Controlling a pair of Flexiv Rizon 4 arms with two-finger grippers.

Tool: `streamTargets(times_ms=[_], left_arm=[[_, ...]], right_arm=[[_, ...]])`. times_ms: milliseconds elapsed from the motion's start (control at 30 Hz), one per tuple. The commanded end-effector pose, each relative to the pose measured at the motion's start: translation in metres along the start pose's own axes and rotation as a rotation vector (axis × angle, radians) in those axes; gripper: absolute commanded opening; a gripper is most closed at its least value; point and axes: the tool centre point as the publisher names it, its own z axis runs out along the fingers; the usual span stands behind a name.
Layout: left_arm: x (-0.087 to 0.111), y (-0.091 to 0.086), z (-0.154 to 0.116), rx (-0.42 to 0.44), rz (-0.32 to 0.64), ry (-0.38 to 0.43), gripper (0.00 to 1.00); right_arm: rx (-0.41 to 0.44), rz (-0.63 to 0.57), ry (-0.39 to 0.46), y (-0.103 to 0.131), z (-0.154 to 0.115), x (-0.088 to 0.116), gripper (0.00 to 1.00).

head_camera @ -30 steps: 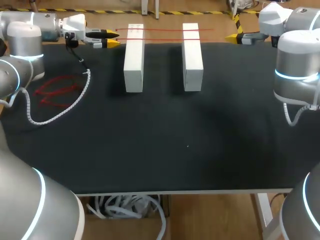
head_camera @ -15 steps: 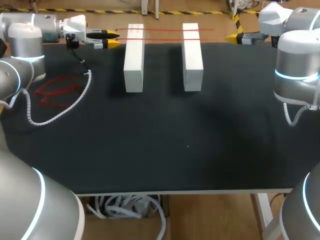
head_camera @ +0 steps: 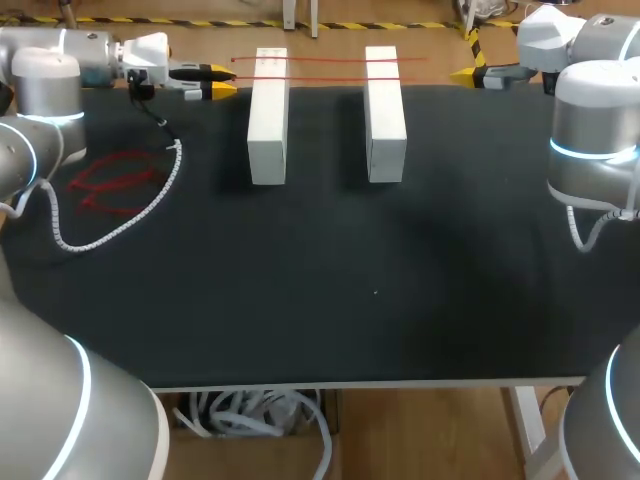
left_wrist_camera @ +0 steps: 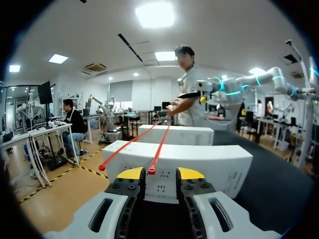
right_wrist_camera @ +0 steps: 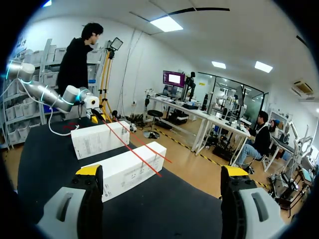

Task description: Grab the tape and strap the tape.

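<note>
Red tape (left_wrist_camera: 160, 147) lay across two blocks (head_camera: 268, 120), one end just ahead of our left gripper (left_wrist_camera: 160, 174), jaws slightly parted, so we judged it best to slide in level and pinch only that end; our right gripper (right_wrist_camera: 162, 172) hung with jaws spread wide.

Bright ceiling panels (left_wrist_camera: 154, 14) glare overhead. The dark tabletop (head_camera: 350, 300) is evenly lit, with faint soft shadows beside the white blocks (head_camera: 268, 120).

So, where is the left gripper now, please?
In the head view, the left gripper is far left, beside the left block, at the tapes' ends.
</note>
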Motion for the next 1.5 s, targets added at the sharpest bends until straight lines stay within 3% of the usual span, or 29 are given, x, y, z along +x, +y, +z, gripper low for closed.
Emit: streamTargets(times_ms=[33, 333, 533, 867, 900, 933, 1500], left_arm=[[-0.009, 0.002, 0.001, 0.005, 0.001, 0.343, 0.27], [-0.015, -0.003, 0.008, 0.012, 0.013, 0.361, 0.27], [-0.016, -0.002, 0.008, 0.001, 0.015, 0.375, 0.07], [-0.013, 0.000, 0.009, -0.017, 0.018, 0.404, 0.13], [-0.013, 0.001, 0.009, -0.016, 0.017, 0.404, 0.02], [-0.013, 0.001, 0.009, -0.015, 0.016, 0.405, 0.00], [-0.005, -0.008, 0.009, 0.022, 0.028, 0.422, 0.00]], right_arm=[[-0.003, 0.000, 0.001, -0.001, 0.000, 0.000, 1.00], [-0.003, 0.000, 0.001, -0.001, 0.000, 0.000, 1.00], [-0.003, 0.000, 0.001, -0.001, 0.000, 0.000, 1.00], [-0.003, 0.000, 0.001, -0.001, 0.000, 0.000, 1.00], [-0.003, 0.000, 0.001, -0.001, 0.000, 0.000, 1.00], [-0.003, 0.000, 0.001, -0.001, 0.000, 0.000, 1.00], [-0.003, 0.000, 0.001, -0.001, 0.000, 0.000, 1.00]])
